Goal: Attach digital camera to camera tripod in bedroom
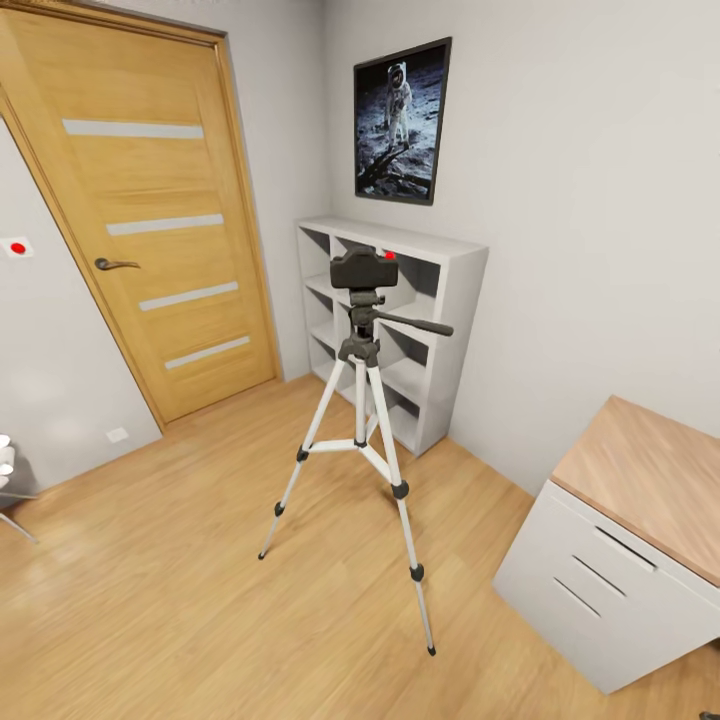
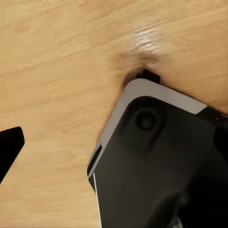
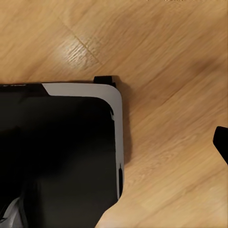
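Digital camera (image 1: 364,268) atop upright camera tripod (image 1: 361,440), handle pointing right, jaws' state cannot be told.

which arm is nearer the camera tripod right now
Cannot tell, left or right. Both wrist views look down at the wood floor beside the robot's base, well back from the camera tripod, which stands ahead by the white shelf.
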You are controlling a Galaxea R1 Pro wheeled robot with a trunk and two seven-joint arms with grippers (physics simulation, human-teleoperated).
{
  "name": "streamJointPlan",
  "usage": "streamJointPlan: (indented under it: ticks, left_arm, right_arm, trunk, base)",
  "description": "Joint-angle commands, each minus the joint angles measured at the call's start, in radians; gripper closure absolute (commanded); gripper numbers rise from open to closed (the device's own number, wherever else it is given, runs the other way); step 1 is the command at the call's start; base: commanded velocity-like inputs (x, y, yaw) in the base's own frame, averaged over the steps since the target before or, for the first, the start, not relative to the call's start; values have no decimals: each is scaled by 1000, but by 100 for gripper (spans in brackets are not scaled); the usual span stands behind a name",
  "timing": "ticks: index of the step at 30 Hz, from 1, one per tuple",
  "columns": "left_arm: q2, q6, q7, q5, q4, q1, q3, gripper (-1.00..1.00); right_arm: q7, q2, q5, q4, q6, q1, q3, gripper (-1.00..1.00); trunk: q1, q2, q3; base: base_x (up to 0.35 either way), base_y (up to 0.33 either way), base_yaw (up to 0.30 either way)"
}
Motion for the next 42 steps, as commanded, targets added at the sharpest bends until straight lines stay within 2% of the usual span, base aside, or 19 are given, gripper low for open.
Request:
streamJointPlan:
  ticks: [1, 17, 26, 42]
  left_arm:
    - [0, 0, 3, 7, -1, -1, -9, -100]
    - [-3, -1, 3, 5, -1, -1, -9, -100]
    - [-21, -1, 3, 5, -2, -1, -10, -100]
    - [-25, -1, 3, 1, -6, -1, -12, -100]
  right_arm:
    - [5, 2, -11, 3, -7, 0, 8, -100]
    - [5, 7, -11, 3, -8, 2, 9, -100]
    - [4, 7, -11, 3, -9, 2, 8, -100]
    - [5, 6, -11, 3, -8, 2, 7, -100]
  trunk:
    - [1, -2, 0]
    - [1, -2, 25]
    - [1, -2, 39]
    - [1, -2, 65]
  base:
    - [0, 0, 0]
    - [0, 0, 0]
    - [0, 0, 0]
    - [0, 0, 0]
